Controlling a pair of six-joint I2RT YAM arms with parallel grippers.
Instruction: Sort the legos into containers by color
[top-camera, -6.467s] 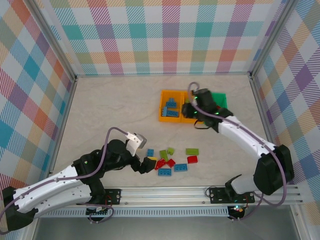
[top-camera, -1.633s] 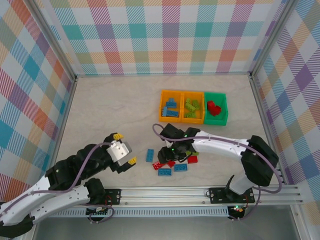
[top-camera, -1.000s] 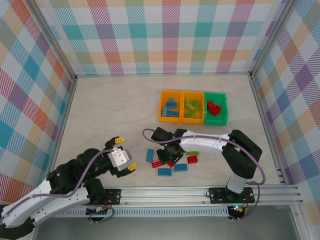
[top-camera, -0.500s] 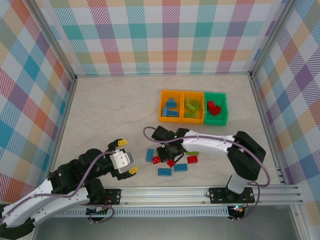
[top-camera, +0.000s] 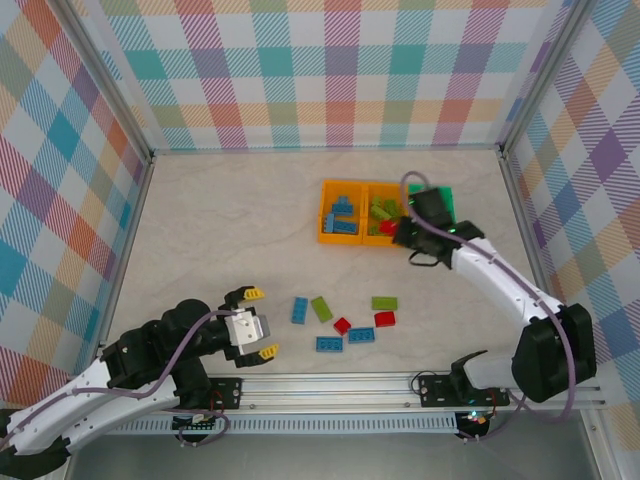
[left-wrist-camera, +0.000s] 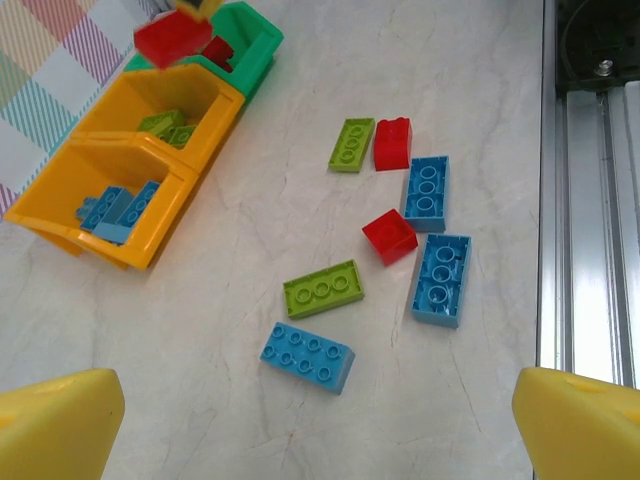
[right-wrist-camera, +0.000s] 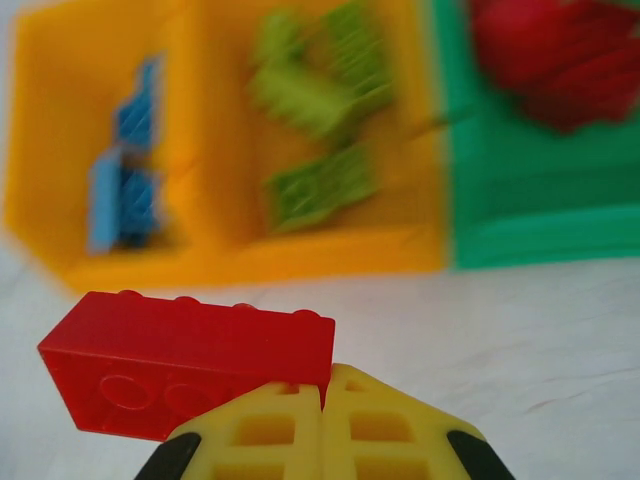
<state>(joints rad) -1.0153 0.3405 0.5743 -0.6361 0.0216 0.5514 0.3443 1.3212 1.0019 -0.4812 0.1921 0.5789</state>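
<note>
My right gripper is shut on a red lego and holds it in the air just in front of the containers. Those stand in a row: an orange bin of blue bricks, an orange bin of green bricks, and a green bin of red bricks, partly hidden under the right arm in the top view. Several loose legos lie mid-table, among them a blue one, a green one and a red one. My left gripper stands open and empty, left of them.
The aluminium rail with both arm bases runs along the near edge. Checked walls close off the left, back and right. Bare marbled table stretches left of the bins.
The right gripper has lifted a red lego out of the loose group and carried it up and right to the bins. The left gripper has barely shifted and stays open.
</note>
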